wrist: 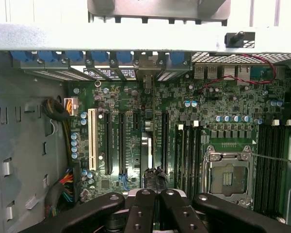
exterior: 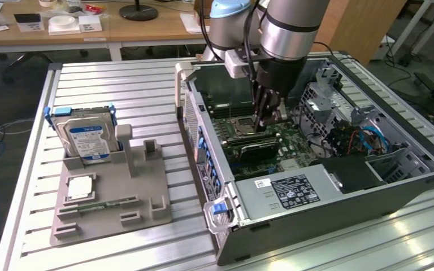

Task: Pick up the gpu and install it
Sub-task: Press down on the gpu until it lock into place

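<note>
On the exterior view's left, a gray holder sits on the metal table. A silver hard drive with a blue and white label stands up in the holder, at about 11 o'clock on it. A thin green memory stick lies flat lower down, near 7 o'clock.

At 3 o'clock from the holder is the big computer case, lying on its side with its lid off. The green motherboard shows inside it.

The robot arm comes down into the case from 12 o'clock. Its gripper has its two fingers pressed close together.

The gpu stands on its edge on the motherboard, just at 6 o'clock from the fingertips. It is lined up with one of the long black slots. The fingertips are a little above its top edge. They do not pinch the card or touch it.

The square silver chip socket is just beside the gpu.
</note>
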Motion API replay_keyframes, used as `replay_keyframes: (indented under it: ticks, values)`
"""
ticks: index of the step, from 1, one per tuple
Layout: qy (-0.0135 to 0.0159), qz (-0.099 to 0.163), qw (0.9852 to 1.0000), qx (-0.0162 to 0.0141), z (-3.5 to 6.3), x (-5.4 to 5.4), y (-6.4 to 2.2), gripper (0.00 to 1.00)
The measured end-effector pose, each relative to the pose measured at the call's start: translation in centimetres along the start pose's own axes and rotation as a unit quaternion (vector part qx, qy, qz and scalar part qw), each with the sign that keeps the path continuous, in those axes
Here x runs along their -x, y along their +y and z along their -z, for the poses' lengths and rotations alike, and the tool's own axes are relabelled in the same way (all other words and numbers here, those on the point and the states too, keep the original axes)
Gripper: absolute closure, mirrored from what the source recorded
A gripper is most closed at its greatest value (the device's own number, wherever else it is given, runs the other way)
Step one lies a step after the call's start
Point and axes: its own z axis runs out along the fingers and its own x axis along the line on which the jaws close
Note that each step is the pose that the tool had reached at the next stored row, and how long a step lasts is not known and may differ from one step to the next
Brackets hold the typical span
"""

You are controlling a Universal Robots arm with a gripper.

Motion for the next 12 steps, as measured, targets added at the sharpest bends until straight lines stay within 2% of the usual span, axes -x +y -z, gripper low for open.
replay_keyframes:
  ticks: [12]
  values:
    - [0.0,0.0,1.0,0.0,-0.23,0.0,0.0,0.89]
